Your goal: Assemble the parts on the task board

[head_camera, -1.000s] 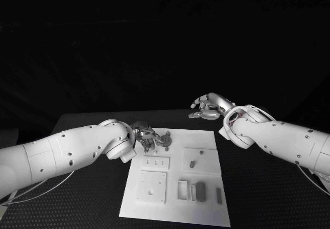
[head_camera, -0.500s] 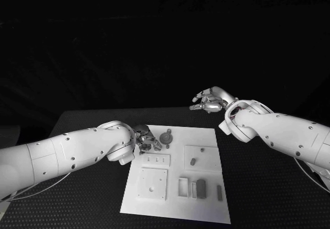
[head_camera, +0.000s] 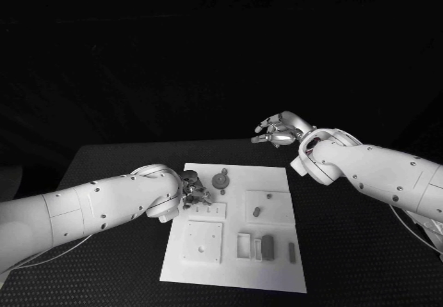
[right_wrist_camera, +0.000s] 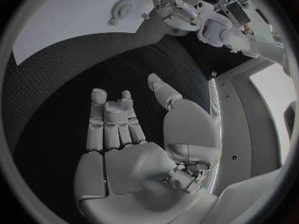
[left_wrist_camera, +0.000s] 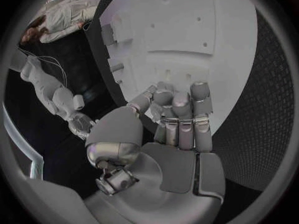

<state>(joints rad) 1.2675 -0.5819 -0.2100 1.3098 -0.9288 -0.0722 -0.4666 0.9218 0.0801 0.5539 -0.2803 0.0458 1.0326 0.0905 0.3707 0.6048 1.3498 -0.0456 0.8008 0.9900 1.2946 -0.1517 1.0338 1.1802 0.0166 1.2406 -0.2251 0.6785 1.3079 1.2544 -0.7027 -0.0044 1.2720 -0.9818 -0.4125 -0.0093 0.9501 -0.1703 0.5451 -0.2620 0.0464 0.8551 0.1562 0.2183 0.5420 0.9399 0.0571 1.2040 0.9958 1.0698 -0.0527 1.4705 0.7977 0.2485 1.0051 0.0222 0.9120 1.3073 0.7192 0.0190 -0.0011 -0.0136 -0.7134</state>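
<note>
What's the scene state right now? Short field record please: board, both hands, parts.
task board: white plate mid-table, long side running away from the robot
left hand: at the board's left edge, fingers curled, probably holding something
right hand: raised beyond the board's far right corner, fingers apart, holding nothing
round part: near the far edge
dark block: in a near recess

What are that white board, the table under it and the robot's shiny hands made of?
The board looks like matte white plastic: smooth, even, with moulded recesses. The table seems covered in a black textured mat; a fine dotted weave shows in the wrist views. The left hand and right hand look like brushed metal, though silver-coated plastic is possible.
</note>
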